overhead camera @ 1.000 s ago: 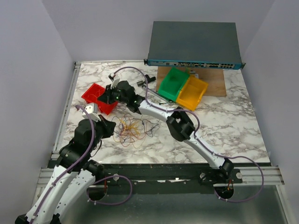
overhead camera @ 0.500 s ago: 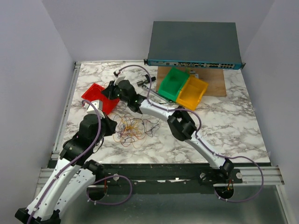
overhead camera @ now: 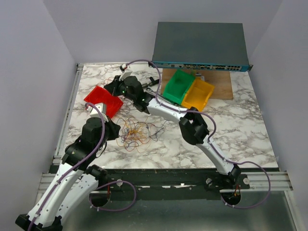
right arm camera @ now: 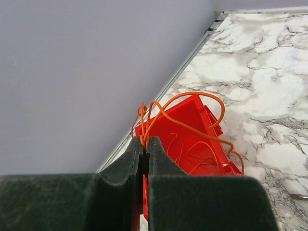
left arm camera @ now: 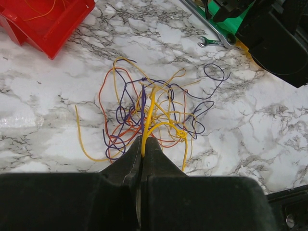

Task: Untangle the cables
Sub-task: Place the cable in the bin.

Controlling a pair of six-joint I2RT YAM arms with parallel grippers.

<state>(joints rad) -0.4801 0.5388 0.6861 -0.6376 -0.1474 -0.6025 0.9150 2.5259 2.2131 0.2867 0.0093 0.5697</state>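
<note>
- Cables (overhead camera: 136, 133) are seen as a loose tangle of yellow, orange, red and dark purple strands. It lies on the marble tabletop (overhead camera: 240, 125), just on the near side of the red bin (overhead camera: 103, 100).
- In the top view the heap is spread wider than it is deep, and its long axis runs rightward away from the red bin's near corner.
- One yellow cable (left arm camera: 150, 108) is pinched in the closed left gripper (left arm camera: 143, 144), which is held at the tangle's end nearest the red bin. The strand runs almost straight from the jaws into the middle of the knot, with a purple strand close alongside.
- An orange cable (right arm camera: 185, 120) is clamped between the shut jaws of the right gripper (right arm camera: 144, 142), which is held above the red bin's far side.
- From those jaws the orange cable rises in loops, arches across the red bin and droops at its rim.
- Further thin orange strands are seen lying inside the red bin.
- A green bin (overhead camera: 178, 85) and a yellow bin (overhead camera: 197, 95) are set side by side, well to the right of the red bin.
</note>
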